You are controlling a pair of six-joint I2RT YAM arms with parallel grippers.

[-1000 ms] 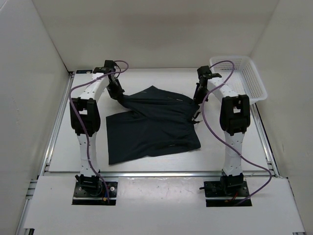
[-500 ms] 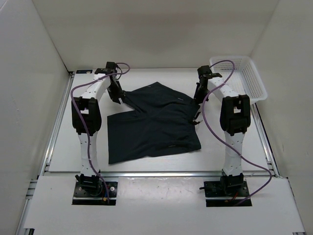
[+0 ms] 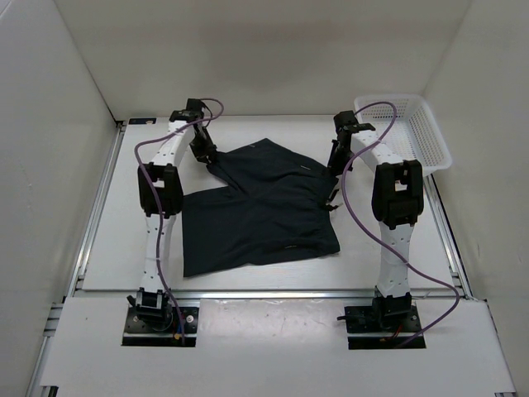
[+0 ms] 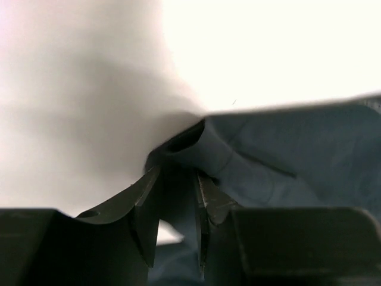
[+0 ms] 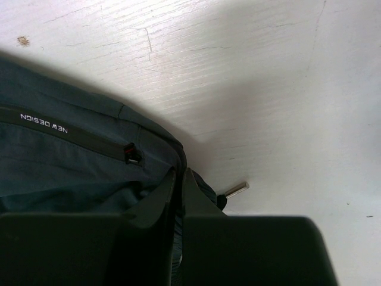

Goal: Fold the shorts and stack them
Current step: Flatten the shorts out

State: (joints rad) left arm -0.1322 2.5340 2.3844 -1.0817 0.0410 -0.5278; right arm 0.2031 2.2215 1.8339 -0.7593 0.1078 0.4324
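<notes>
The dark navy shorts (image 3: pixel 260 207) lie spread on the white table, waistband toward the right. My left gripper (image 3: pixel 205 154) is at their far left corner. In the left wrist view its jaws (image 4: pixel 172 202) are part open over a bunched fold of the shorts (image 4: pixel 286 155), with a little gap left between them. My right gripper (image 3: pixel 335 168) is at the right edge. In the right wrist view it (image 5: pixel 178 185) is shut on the waistband of the shorts (image 5: pixel 71 161), next to a zip pull. A drawstring's metal tip (image 5: pixel 236 189) pokes out beside it.
A white plastic mesh basket (image 3: pixel 413 124) stands at the far right corner, just right of my right arm. White walls close in the table on three sides. A metal rail (image 3: pixel 95 207) runs along the left edge.
My left gripper has moved right and toward the far side with the shorts' corner, and the cloth that was pulled up and to the left now lies flatter. The right arm has not moved.
</notes>
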